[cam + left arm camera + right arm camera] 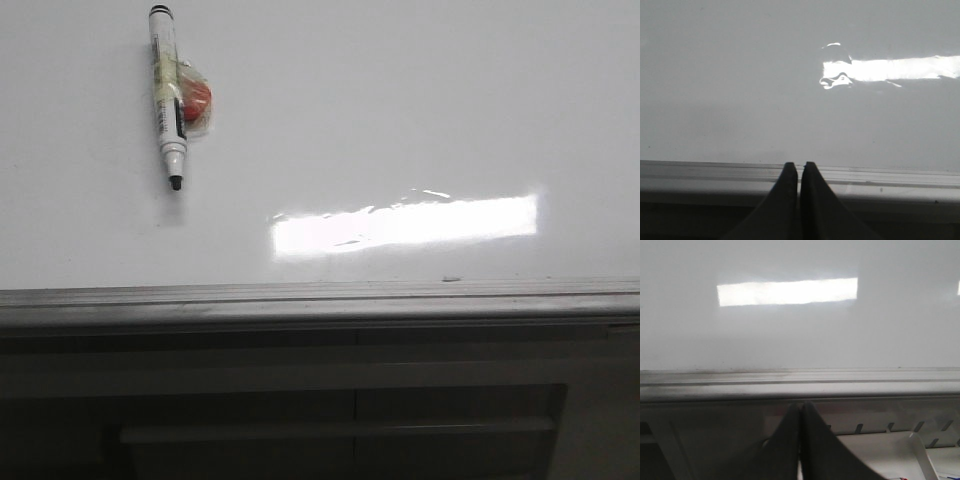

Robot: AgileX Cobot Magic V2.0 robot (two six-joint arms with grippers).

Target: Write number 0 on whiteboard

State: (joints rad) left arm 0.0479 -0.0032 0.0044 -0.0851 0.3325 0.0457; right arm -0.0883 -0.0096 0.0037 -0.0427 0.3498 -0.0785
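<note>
Filling most of the front view, the whiteboard [400,100] lies blank: no number 0 has been drawn on it, so the task is judged to stand at its very first step. A bright strip of reflected light [405,222] sits toward 5 o'clock from the board's middle. Along the near edge runs the grey metal rim [320,298], with a dark grey panel and its bar handle [335,428] below at 6 o'clock. The white marker pen [167,95] rests at 10 o'clock, uncapped, black tip toward the rim, touching a small red object [196,100] wrapped in clear film. The left gripper [799,172] and right gripper [800,412] hang over the rim, each with jaws pressed together and nothing held. Next, the marker must be reached, jaws spread, and gripped along its barrel.
</note>
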